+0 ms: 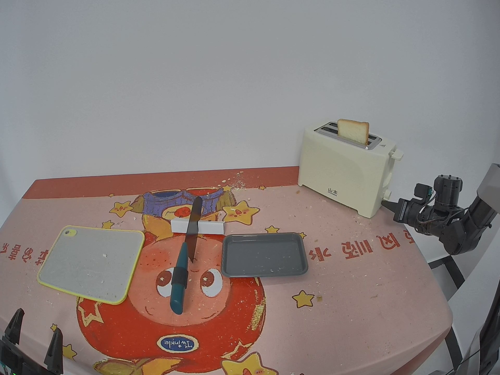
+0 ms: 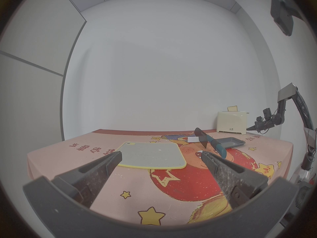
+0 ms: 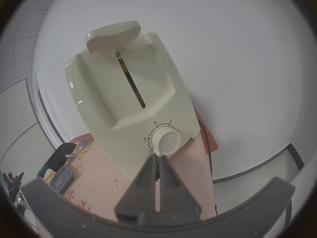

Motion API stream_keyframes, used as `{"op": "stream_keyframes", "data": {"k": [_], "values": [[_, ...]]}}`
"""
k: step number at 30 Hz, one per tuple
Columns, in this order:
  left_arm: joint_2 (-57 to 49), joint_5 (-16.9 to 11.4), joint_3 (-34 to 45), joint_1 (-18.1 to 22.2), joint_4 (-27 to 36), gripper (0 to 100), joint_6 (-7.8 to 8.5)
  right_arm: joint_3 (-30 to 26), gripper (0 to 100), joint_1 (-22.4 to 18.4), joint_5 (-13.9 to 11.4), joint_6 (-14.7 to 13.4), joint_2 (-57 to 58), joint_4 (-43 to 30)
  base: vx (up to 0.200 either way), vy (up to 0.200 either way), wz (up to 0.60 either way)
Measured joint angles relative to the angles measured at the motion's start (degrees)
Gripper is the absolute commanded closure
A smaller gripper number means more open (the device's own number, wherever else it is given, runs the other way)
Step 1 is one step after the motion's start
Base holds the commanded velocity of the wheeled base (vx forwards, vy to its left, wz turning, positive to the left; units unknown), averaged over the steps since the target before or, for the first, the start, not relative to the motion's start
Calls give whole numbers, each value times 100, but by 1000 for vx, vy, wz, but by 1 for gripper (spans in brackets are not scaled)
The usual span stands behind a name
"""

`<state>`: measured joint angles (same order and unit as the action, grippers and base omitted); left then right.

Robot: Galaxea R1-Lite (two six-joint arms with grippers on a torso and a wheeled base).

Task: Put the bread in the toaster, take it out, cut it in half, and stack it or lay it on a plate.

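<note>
Left gripper (image 1: pixel 36 323) spread, parked near cutting board (image 1: pixel 91 263); then knife (image 1: pixel 185 266), grey tray (image 1: pixel 264 254). Bread (image 1: pixel 353 130) stands high in toaster (image 1: pixel 344 175), lever (image 3: pixel 112 37) up. Right gripper (image 3: pixel 158 157) pressed together, by the dial (image 3: pixel 166 142). Likely toasting step: next, tips onto lever, push down.

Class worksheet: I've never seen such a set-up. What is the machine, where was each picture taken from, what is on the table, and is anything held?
It is a two-armed robot. One picture looks down from its head; the other two come from cameras on its wrists. On the table are a cutting board, a knife propped on a white rest, a grey tray and a toaster with bread sticking up. The left gripper is open, the right gripper shut beside the toaster's dial; neither holds anything.
</note>
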<state>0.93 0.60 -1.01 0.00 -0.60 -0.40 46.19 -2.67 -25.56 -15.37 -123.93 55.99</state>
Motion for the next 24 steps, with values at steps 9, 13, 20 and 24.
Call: {"op": "stream_keyframes", "data": {"k": [9, 13, 20, 24], "values": [[0, 0, 0, 0, 0, 0, 2, -28, 100, 4, 6, 7, 39, 129, 0, 0, 0], [0, 0, 0, 0, 2, 0, 0, -85, 100, 30, 11, 10, 39, 222, 0, 0, 0], [0, 0, 0, 0, 0, 0, -2, -278, 100, 144, 9, 32, 63, 346, 0, 0, 0], [0, 0, 0, 0, 0, 0, 0, -389, 100, 173, -7, 46, 202, 513, 0, 0, 0]]}}
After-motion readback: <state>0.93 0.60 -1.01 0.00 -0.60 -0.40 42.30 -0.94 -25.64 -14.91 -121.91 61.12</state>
